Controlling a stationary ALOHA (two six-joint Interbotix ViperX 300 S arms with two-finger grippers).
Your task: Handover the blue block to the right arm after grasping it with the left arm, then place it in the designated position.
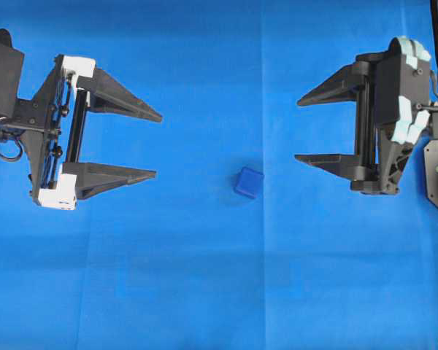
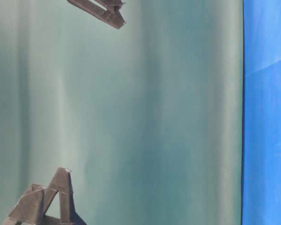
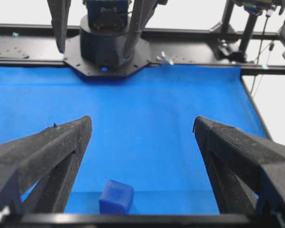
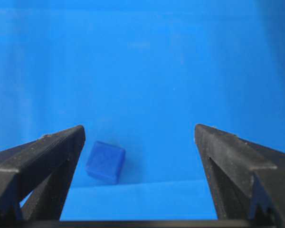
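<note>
Left end effector (image 1: 157, 144), with white end pieces, hangs over the blue cloth (image 1: 204, 292) on the counter, fingers spread wide apart and nothing between them. Right end effector (image 1: 298, 130), black with pale blue pieces, faces it from the opposite side, jaws likewise wide apart and empty. Blue block (image 1: 248, 182) lies on the cloth between the two, touching neither, somewhat nearer the right end effector. Block sits slightly askew.
</note>
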